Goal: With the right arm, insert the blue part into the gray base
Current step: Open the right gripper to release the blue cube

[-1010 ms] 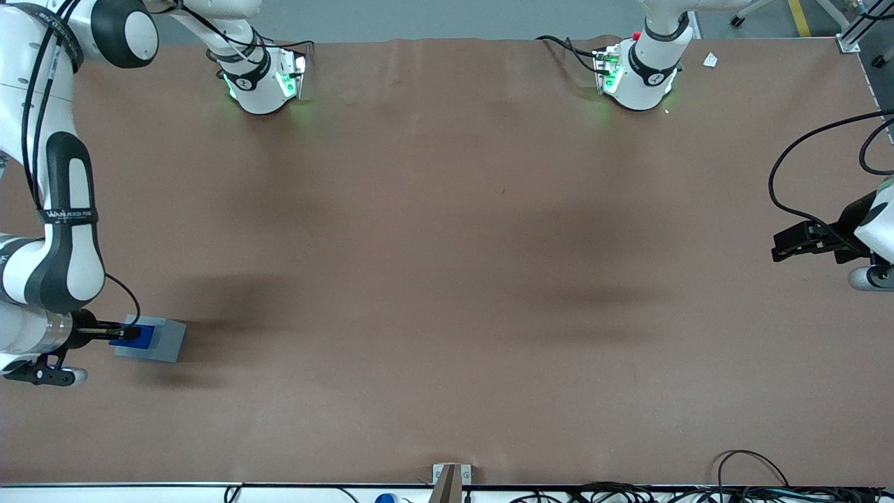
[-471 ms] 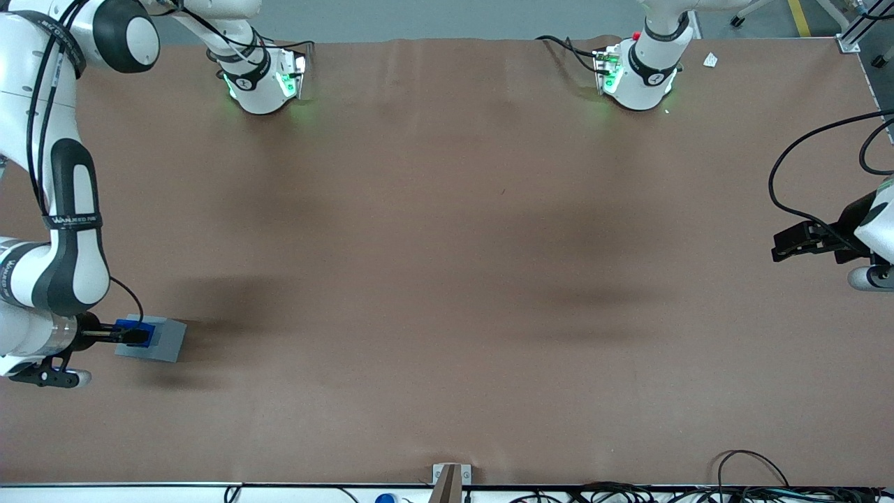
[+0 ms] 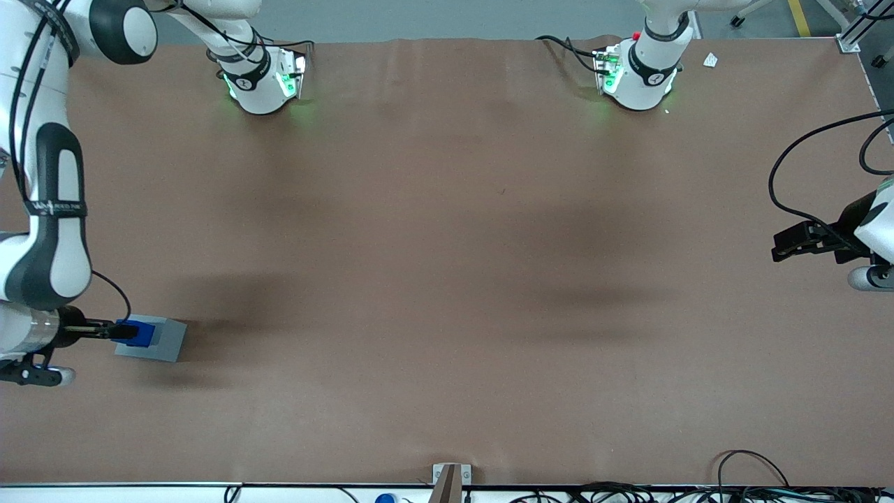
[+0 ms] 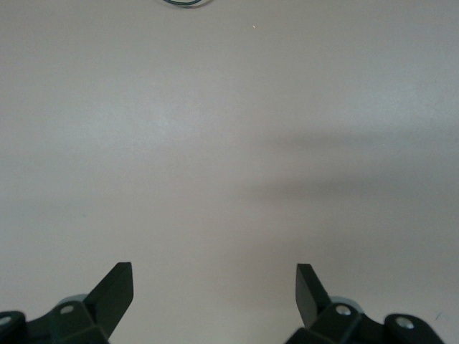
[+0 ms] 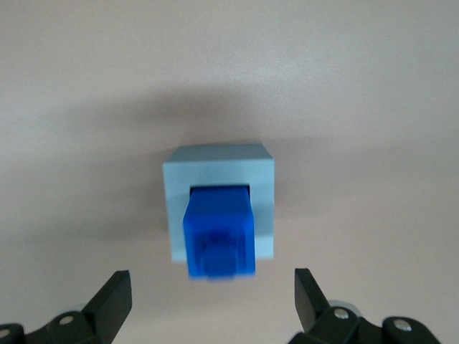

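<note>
now the blue part (image 5: 220,231) is sitting in the gray base (image 5: 219,166) recess, toward the working arm's end of the table; the gripper (image 5: 208,304) is hanging above it, fingers spread wide, gripping nothing.

The blue part (image 5: 220,231) looks like smooth plastic with a slight sheen, sitting in the gray base (image 5: 219,209), which is a flatter, matt plastic. The table (image 3: 447,279) is covered in a brown matt sheet, kinda paper-like with faint creases. The right arm (image 3: 49,230) has glossy white shells, and its gripper (image 5: 211,304), spread wide above the blocks, is dull black plastic.
</note>
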